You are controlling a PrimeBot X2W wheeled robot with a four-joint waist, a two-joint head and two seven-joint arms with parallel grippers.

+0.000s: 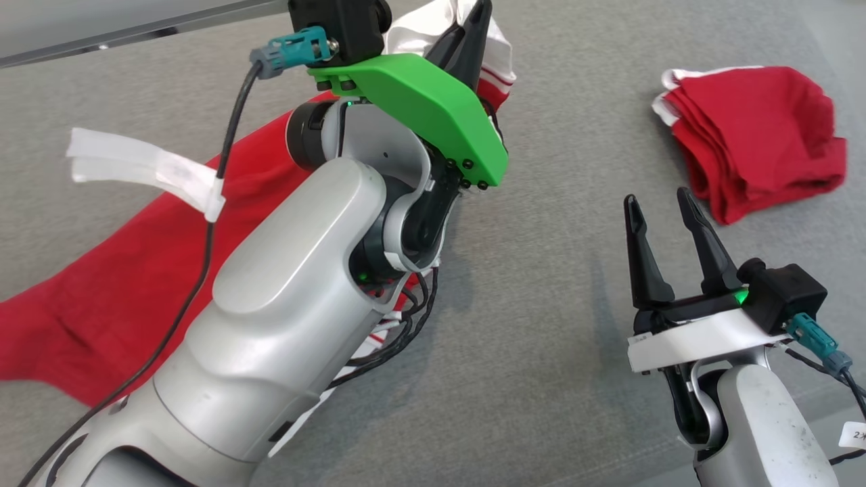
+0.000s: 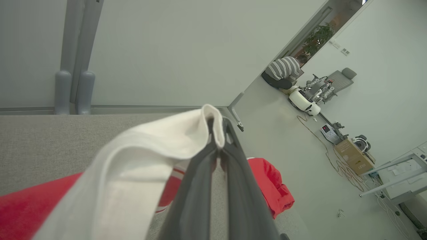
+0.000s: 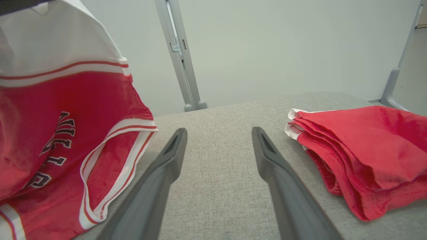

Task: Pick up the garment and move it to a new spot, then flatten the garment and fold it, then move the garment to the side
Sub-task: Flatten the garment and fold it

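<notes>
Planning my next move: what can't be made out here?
- Head view: the left forearm covers the middle of the garment; its lie there is hidden.
- Left wrist view: white trim wraps the tips of the left claw, hiding how much cloth is pinched.
- Right wrist view: the lettering is creased, partly folded away; cannot be read whole.
- Left wrist view: the claw's fingers hide part of the folded red pile.

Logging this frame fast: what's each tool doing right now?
Left tool: shut on the garment, at its white edge.
Right tool: open, holding nothing.
</notes>
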